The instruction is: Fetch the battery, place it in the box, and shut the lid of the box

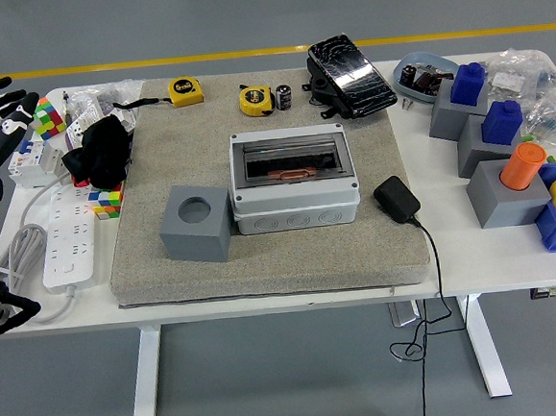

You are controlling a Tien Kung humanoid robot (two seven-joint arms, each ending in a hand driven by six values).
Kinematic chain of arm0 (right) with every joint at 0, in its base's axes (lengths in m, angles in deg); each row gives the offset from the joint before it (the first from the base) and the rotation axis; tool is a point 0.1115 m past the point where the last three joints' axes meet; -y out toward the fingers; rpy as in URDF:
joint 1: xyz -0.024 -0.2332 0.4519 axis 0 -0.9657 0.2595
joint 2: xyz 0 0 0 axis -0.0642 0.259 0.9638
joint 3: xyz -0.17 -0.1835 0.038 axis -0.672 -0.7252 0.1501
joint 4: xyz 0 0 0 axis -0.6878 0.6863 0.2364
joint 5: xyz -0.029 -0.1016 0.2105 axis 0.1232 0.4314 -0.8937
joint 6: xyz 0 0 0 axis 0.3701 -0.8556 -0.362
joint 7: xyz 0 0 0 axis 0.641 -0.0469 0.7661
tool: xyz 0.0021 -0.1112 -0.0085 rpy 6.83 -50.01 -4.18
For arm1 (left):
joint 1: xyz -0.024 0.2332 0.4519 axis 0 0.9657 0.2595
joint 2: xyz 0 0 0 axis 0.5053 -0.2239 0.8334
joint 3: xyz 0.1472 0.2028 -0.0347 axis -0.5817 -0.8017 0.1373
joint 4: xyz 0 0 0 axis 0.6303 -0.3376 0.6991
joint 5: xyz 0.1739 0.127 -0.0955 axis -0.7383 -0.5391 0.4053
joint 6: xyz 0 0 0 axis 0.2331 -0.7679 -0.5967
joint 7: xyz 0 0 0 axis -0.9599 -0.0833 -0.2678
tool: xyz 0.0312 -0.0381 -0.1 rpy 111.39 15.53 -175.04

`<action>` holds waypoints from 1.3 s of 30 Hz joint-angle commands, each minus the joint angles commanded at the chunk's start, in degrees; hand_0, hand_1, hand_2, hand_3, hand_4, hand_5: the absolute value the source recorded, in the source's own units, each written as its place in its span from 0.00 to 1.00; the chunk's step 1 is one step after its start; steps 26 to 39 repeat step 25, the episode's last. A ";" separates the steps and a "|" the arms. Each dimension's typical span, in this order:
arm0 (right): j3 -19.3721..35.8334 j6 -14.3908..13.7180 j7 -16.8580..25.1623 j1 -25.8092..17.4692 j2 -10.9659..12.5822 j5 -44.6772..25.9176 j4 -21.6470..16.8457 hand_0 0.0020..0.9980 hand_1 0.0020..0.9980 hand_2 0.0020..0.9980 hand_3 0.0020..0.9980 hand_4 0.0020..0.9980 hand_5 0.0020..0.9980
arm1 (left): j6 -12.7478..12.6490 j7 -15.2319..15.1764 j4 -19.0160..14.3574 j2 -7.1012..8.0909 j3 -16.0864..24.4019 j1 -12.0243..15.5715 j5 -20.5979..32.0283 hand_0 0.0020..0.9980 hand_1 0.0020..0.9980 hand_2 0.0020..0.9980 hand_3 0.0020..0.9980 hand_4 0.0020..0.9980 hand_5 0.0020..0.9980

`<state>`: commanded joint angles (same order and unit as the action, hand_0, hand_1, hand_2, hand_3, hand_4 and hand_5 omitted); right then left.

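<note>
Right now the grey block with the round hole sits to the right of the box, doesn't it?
No. The head view shows the grey block with the round hole to the left of the box, both on the mat.

— Are you making out any words or numbers anywhere?

— No, nothing is reading clearly. The two yellow tape measures (186,90) (255,99) are showing dark round labels, but the print is blurring out.

— And the small battery (284,97) beside them?

— It is carrying a pale band, too small to read. The grey box (294,179) is showing no legible marking either.
</note>
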<state>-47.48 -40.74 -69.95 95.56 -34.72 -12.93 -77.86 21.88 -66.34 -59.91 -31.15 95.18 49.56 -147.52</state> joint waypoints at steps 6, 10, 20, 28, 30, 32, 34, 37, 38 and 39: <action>-0.03 0.07 0.02 -0.02 -0.20 0.03 -0.04 0.68 0.72 0.72 0.69 1.00 0.69 | 0.05 0.22 -0.18 0.07 0.00 0.02 -0.04 0.55 0.65 0.60 0.66 0.93 0.28; -0.27 0.09 -0.04 0.17 -0.11 0.01 -0.10 0.68 0.72 0.72 0.69 1.00 0.69 | 0.03 0.36 -0.49 0.13 0.10 -0.04 -0.05 0.55 0.65 0.60 0.65 0.92 0.28; -0.10 0.03 -0.11 0.23 0.42 0.07 -0.07 0.68 0.72 0.72 0.69 1.00 0.69 | 0.14 0.58 -0.67 0.31 -0.07 -0.28 -0.17 0.55 0.65 0.60 0.65 0.92 0.28; -0.06 0.06 -0.07 0.01 0.28 0.17 -0.08 0.68 0.72 0.72 0.69 1.00 0.69 | 0.18 0.68 -0.63 0.38 0.10 0.16 -0.20 0.55 0.65 0.60 0.65 0.92 0.28; -0.06 0.06 -0.07 0.01 0.28 0.17 -0.08 0.68 0.72 0.72 0.69 1.00 0.69 | 0.18 0.68 -0.63 0.38 0.10 0.16 -0.20 0.55 0.65 0.60 0.65 0.92 0.28; -0.06 0.06 -0.07 0.01 0.28 0.17 -0.08 0.68 0.72 0.72 0.69 1.00 0.69 | 0.18 0.68 -0.63 0.38 0.10 0.16 -0.20 0.55 0.65 0.60 0.65 0.92 0.28; -0.06 0.06 -0.07 0.01 0.28 0.17 -0.08 0.68 0.72 0.72 0.69 1.00 0.69 | 0.18 0.68 -0.63 0.38 0.10 0.16 -0.20 0.55 0.65 0.60 0.65 0.92 0.28; -0.06 0.06 -0.07 0.01 0.28 0.17 -0.08 0.68 0.72 0.72 0.69 1.00 0.69 | 0.18 0.68 -0.63 0.38 0.10 0.16 -0.20 0.55 0.65 0.60 0.65 0.92 0.28; -0.06 0.06 -0.07 0.01 0.28 0.17 -0.08 0.68 0.72 0.72 0.69 1.00 0.69 | 0.18 0.68 -0.63 0.38 0.10 0.16 -0.20 0.55 0.65 0.60 0.65 0.92 0.28; -0.06 0.06 -0.07 0.01 0.28 0.17 -0.08 0.68 0.72 0.72 0.69 1.00 0.69 | 0.18 0.68 -0.63 0.38 0.10 0.16 -0.20 0.55 0.65 0.60 0.65 0.92 0.28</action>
